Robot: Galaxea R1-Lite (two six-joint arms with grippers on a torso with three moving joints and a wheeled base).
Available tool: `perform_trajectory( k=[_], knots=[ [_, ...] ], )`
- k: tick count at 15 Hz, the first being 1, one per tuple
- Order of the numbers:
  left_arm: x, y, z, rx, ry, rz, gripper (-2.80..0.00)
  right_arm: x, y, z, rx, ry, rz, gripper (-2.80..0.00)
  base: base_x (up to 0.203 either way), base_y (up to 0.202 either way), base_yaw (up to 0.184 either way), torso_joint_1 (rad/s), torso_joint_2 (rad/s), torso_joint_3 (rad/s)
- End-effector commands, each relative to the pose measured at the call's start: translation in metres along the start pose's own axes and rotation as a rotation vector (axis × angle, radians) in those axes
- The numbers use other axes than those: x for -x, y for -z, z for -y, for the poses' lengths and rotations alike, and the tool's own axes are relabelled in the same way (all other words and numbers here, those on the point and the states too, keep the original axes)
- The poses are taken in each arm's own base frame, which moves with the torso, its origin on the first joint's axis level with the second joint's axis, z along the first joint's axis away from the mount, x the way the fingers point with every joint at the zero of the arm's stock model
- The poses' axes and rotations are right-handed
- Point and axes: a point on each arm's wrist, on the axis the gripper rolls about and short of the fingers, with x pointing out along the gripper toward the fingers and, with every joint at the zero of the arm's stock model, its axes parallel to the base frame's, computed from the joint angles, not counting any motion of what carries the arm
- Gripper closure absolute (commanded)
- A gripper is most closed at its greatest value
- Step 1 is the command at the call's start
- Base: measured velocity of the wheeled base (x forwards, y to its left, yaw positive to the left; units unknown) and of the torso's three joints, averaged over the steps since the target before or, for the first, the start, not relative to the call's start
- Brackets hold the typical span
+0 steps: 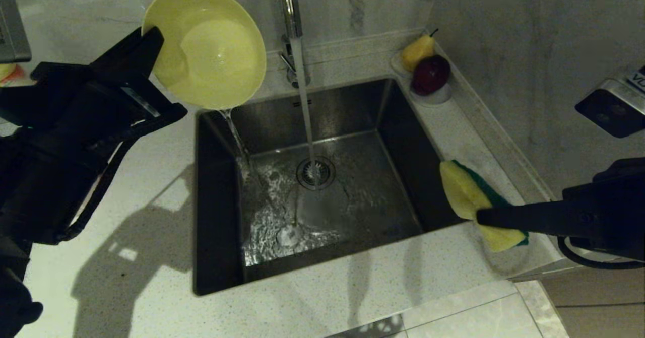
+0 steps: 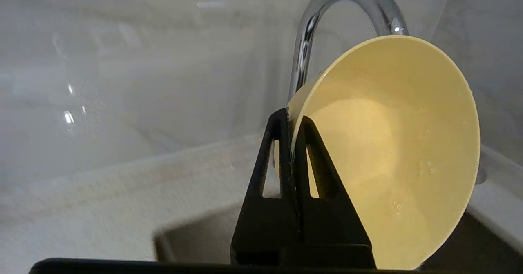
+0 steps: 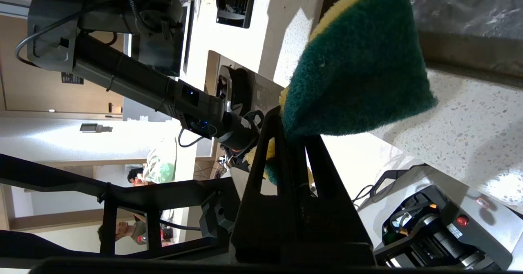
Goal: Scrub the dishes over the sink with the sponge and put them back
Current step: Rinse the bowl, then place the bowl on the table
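Observation:
My left gripper [image 1: 153, 38] is shut on the rim of the yellow bowl [image 1: 211, 46], held tilted above the back left corner of the sink [image 1: 216, 257]. Water pours from the bowl's lower edge into the basin. In the left wrist view the fingers [image 2: 282, 143] pinch the bowl [image 2: 400, 151] wall between them. My right gripper [image 1: 481, 217] is shut on the sponge [image 1: 466, 194], yellow foam with a green face, over the sink's right rim. The right wrist view shows the sponge's [image 3: 359, 70] green face above the gripper [image 3: 292, 131]. The other dishes are out of view.
The chrome tap [image 1: 292, 20] runs a stream of water onto the drain strainer [image 1: 316, 173]. A white saucer [image 1: 438, 96] with a pear and a dark red fruit stands at the sink's back right corner. A wall rises along the right.

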Motion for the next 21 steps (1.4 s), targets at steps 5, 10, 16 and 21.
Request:
perform_trajectory(
  k=[5,10,16,21],
  knots=[
    [0.002,-0.008,-0.011,-0.046,0.000,0.063,0.00,-0.005,0.001,0.006,-0.020,0.003,-0.021,0.00,0.000,0.000,0.000,0.000,0.00,0.000],
    [0.001,-0.010,-0.012,-0.037,-0.003,0.063,0.00,-0.005,0.002,0.006,-0.020,0.003,-0.021,0.00,0.000,0.000,0.000,0.000,0.00,0.000],
    [-0.003,0.003,-0.016,-0.019,-0.188,-0.333,0.00,-0.001,0.004,0.002,-0.014,0.001,-0.013,0.00,0.000,0.000,0.000,0.000,0.00,0.000],
    [0.006,-0.006,-0.033,0.132,-0.311,-0.837,0.00,0.005,0.004,-0.004,-0.006,-0.003,0.002,0.00,0.000,0.000,0.000,0.000,0.00,0.000]
  ],
)
